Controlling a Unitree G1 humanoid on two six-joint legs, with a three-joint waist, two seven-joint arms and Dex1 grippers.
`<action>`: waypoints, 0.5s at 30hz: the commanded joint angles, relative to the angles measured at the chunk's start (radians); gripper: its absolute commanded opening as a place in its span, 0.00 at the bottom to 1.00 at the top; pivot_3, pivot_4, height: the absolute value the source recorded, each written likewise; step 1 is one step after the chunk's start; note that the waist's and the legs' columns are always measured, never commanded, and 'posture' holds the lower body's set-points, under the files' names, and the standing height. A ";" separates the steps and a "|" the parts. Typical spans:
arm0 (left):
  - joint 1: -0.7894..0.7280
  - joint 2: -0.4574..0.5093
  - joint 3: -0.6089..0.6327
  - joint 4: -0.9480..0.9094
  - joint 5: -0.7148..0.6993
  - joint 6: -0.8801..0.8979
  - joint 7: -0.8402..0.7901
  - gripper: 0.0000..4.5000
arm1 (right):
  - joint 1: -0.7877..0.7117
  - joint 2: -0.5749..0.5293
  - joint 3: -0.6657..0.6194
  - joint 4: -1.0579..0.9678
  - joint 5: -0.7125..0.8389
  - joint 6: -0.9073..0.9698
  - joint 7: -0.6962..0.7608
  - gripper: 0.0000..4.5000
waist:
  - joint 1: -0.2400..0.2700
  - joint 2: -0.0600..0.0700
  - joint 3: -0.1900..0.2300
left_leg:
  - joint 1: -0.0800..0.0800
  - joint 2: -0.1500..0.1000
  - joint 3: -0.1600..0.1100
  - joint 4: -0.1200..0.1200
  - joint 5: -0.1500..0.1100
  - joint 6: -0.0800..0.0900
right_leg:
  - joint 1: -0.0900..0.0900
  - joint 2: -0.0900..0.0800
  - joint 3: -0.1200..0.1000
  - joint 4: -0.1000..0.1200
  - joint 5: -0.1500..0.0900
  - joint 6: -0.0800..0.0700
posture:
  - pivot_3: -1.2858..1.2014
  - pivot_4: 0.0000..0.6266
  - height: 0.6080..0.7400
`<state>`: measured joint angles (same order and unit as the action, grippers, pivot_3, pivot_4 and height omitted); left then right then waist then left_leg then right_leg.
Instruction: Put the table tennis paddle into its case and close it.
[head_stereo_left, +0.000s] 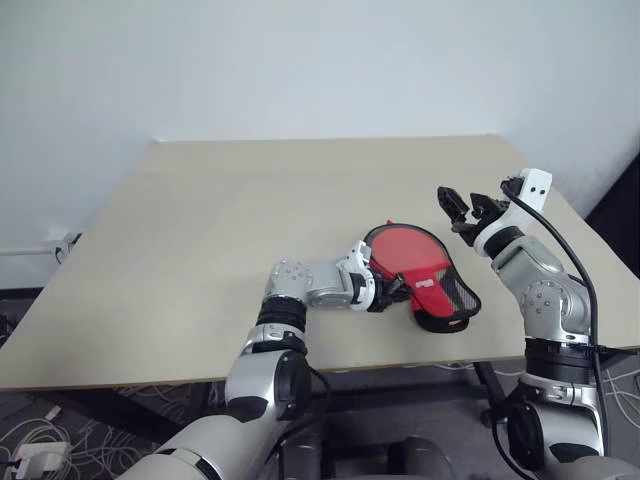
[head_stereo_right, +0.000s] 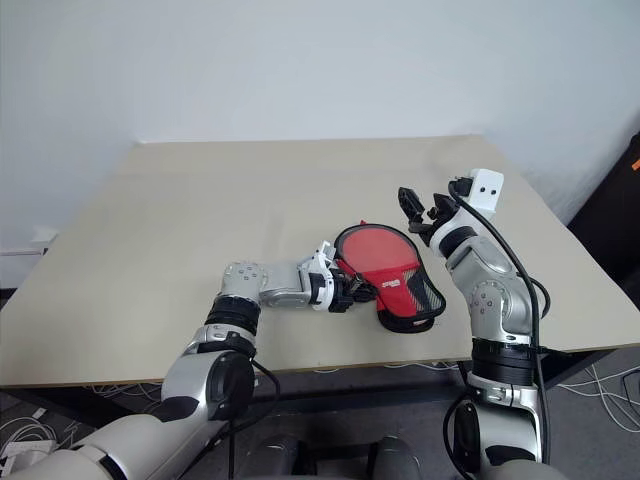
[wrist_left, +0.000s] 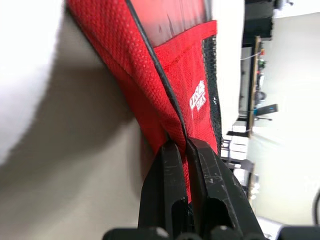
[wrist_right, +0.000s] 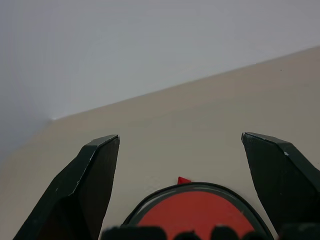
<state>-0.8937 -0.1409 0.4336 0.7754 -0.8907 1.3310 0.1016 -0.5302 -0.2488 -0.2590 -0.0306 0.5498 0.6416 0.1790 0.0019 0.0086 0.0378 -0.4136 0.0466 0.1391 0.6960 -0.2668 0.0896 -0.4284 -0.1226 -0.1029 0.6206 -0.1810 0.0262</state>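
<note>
Case: the case (head_stereo_left: 425, 268) lies flat near the table's (head_stereo_left: 200, 220) front edge, between the two arms, the paddle's (head_stereo_left: 405, 250) red face showing through its clear half.
Left gripper: the left gripper (head_stereo_left: 392, 291) is at the case's left side, fingers (wrist_left: 172, 200) pressed together, pinching the red mesh and black edging.
Right gripper: the right gripper (head_stereo_left: 470, 209) hovers above and just beyond the case, fingers (wrist_right: 95, 175) spread wide, holding nothing.
Around: bare tabletop, white wall behind.

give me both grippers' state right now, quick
left gripper: closed, pinching the edge of the case
right gripper: open, holding nothing, hovering above the table
</note>
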 joint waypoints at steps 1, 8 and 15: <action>-0.040 -0.067 0.090 -0.063 -0.082 0.146 0.076 0.01 | 0.005 0.011 -0.010 -0.059 0.006 -0.025 -0.005 0.94 | -0.001 0.000 0.000 | 0.000 0.001 0.000 0.000 0.000 0.000 | 0.000 0.000 0.000 0.000 0.000 0.000 | 0.52 0.00 0.88; 0.031 0.021 0.093 -0.159 -0.186 0.283 0.226 0.01 | 0.010 0.017 -0.008 -0.066 0.004 -0.025 -0.004 0.94 | -0.006 0.000 0.001 | -0.002 -0.001 -0.001 0.000 0.003 -0.005 | -0.002 0.001 -0.001 0.000 0.000 0.000 | 0.52 0.00 0.88; 0.138 0.190 -0.117 -0.192 -0.562 0.283 0.394 0.01 | -0.002 0.013 -0.001 -0.058 0.003 -0.025 0.004 0.94 | -0.015 0.000 0.001 | -0.002 0.001 -0.001 -0.002 0.003 -0.007 | -0.004 0.001 0.001 0.001 0.000 0.000 | 0.52 0.00 0.88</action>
<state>-0.7626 0.0371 0.3641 0.6156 -1.3381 1.6034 0.4572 -0.5014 -0.2290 -0.2539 -0.0502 0.5493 0.6362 0.1766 -0.0135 0.0085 0.0385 -0.4155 0.0486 0.1383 0.6940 -0.2636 0.0827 -0.4324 -0.1212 -0.1018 0.6220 -0.1812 0.0262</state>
